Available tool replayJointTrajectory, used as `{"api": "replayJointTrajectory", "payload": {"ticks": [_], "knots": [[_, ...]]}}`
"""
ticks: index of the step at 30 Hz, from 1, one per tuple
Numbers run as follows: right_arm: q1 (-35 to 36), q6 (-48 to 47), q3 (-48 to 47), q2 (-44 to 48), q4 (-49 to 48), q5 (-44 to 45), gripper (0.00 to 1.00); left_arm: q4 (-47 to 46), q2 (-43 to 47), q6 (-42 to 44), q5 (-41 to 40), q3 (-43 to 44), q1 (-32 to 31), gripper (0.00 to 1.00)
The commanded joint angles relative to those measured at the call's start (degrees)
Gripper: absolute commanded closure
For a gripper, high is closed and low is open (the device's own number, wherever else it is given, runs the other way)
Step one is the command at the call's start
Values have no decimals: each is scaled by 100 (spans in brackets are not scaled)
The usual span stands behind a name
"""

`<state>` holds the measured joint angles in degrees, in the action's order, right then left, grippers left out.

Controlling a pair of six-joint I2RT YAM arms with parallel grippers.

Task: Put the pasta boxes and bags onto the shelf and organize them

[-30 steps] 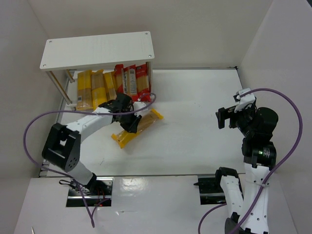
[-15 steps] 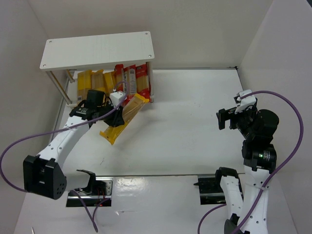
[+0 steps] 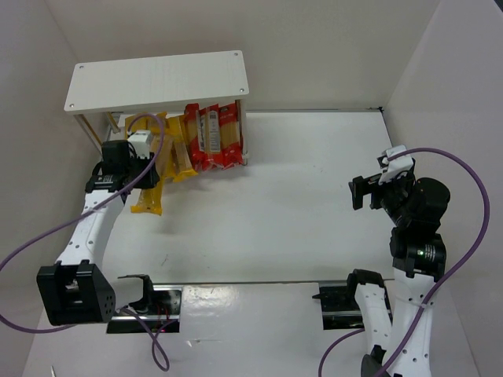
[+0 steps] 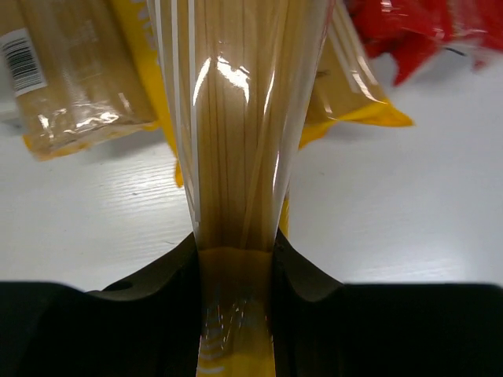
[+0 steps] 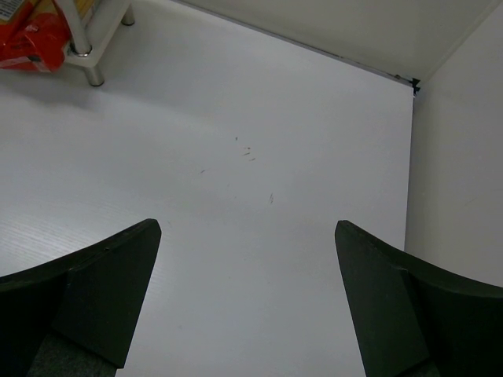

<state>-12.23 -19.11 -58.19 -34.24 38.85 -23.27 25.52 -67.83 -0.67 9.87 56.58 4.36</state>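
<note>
The shelf [image 3: 157, 78] is a white board on thin legs at the back left. Under its front edge lie yellow pasta bags [image 3: 178, 148] and red ones [image 3: 212, 138]. My left gripper [image 3: 141, 166] [image 4: 234, 259] is shut on a yellow bag of spaghetti [image 3: 149, 201] [image 4: 240, 118], near its end, at the left of that row. The bag points toward the shelf, over other yellow bags [image 4: 75, 82] and beside red ones [image 4: 424, 31]. My right gripper [image 3: 366, 192] [image 5: 247, 236] hangs open over bare table at the right, holding nothing.
White walls close in the table on the left, back and right. A metal shelf leg [image 5: 86, 67] with a red bag [image 5: 27, 35] beside it shows in the right wrist view. Purple cables loop off both arms.
My left arm has swung left with the yellow bag, from in front of the red bags to the left end of the row by the shelf. The right arm has stayed still.
</note>
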Motion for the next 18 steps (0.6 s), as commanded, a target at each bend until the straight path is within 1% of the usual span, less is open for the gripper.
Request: {"api": "replayJointTrajectory", "payload": {"ticks": [1,7,13,18], "knots": [[45,31,-184,40,123,50,0,-1294,-71,-189,-318,46,161,100],[45,31,-122,40,123,50,0,-1856,-589,-135,-538,319,381,100],[45,-22,-69,40,123,182,0,-2366,-1153,242,-863,574,434,100],[45,-22,36,92,71,235,0,-2578,-1504,426,-1109,934,539,100]]}}
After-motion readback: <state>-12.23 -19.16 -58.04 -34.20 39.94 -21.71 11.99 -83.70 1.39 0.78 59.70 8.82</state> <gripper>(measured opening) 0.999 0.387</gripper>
